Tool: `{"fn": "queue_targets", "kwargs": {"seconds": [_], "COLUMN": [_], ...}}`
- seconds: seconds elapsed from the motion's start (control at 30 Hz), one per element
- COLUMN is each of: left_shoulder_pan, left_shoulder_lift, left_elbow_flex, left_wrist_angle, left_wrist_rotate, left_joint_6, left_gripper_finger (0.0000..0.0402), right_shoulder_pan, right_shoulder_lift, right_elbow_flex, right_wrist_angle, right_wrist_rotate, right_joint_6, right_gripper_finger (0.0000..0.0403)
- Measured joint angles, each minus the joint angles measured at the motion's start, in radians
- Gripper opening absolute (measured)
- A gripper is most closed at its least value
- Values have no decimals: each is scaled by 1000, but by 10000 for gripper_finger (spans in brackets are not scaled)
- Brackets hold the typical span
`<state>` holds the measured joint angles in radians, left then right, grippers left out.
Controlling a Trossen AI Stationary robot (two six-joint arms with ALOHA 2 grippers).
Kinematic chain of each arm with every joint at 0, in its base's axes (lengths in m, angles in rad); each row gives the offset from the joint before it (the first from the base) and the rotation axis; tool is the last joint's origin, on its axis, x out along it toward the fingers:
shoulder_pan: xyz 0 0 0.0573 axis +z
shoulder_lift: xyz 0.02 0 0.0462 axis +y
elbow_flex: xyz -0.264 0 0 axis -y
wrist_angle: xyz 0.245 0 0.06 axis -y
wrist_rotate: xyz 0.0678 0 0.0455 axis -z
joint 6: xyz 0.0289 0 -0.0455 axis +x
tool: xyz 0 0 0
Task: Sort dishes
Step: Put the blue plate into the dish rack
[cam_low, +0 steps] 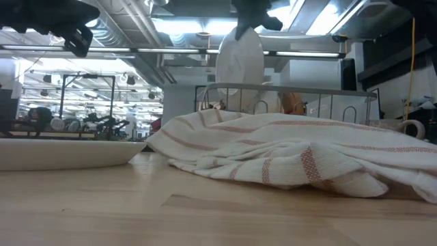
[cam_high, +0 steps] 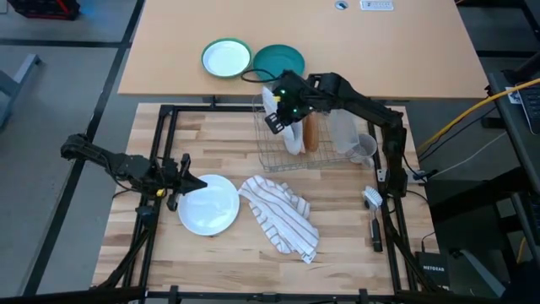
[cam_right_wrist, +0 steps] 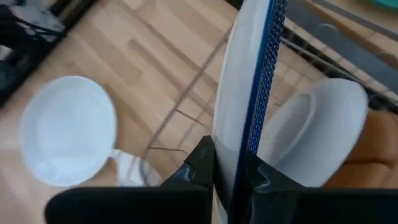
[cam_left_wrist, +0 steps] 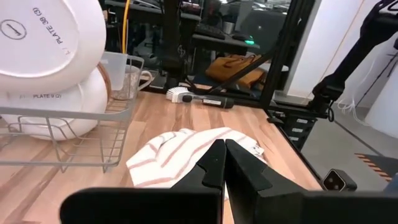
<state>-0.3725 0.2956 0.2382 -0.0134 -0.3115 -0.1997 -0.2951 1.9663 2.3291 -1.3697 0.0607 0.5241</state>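
Observation:
My right gripper (cam_high: 281,114) is shut on the dark blue plate (cam_right_wrist: 264,56), whose pale underside (cam_low: 240,61) hangs on edge over the wire rack (cam_high: 291,156). In the rack a white plate (cam_right_wrist: 317,130) and the tan-brown plate (cam_right_wrist: 373,149) stand on edge. Another white plate (cam_high: 208,204) lies flat on the table. My left gripper (cam_left_wrist: 224,165) is shut, points level and hovers above that plate's left side (cam_high: 181,181), touching nothing. My right gripper pinches the dark blue plate's rim (cam_right_wrist: 235,155) between its two fingers, one on the pale underside and one on the blue patterned face. The fingers slant down from above. The plate hangs on edge below them over the rack; whether it touches the rack, I cannot tell.
A striped towel (cam_high: 280,215) lies crumpled beside the flat white plate. A clear jug (cam_high: 361,148) stands at the rack's right end and a brush (cam_high: 373,215) lies near the right edge. A green-rimmed plate (cam_high: 226,59) and a teal plate (cam_high: 274,57) sit on the far table.

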Motion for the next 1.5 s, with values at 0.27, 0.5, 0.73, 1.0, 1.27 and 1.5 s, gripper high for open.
{"fn": "queue_targets", "kwargs": {"seconds": [0.27,0.5,0.73,1.0,1.27,1.5], "left_shoulder_pan": [0,0,0,0,0,0], "left_shoulder_lift": [1,1,1,1,1,1], "left_elbow_flex": [0,0,0,0,0,0], "left_wrist_angle": [-1,-2,-7,-7,-9,-9], "left_wrist_rotate": [0,0,0,0,0,0], "left_joint_6": [9,0,-2,-2,-2,-7], "left_gripper_finger": [0,0,0,0,0,0], "right_shoulder_pan": [26,40,39,39,32,13], "right_shoulder_lift": [20,81,119,118,118,118], "right_elbow_flex": [0,0,0,0,0,0], "right_wrist_angle": [7,0,-11,-13,-11,-1], "right_wrist_rotate": [-37,-72,-90,-91,-91,-65], "right_joint_6": [25,21,19,15,42,52], "right_gripper_finger": [18,18,18,18,18,19]}}
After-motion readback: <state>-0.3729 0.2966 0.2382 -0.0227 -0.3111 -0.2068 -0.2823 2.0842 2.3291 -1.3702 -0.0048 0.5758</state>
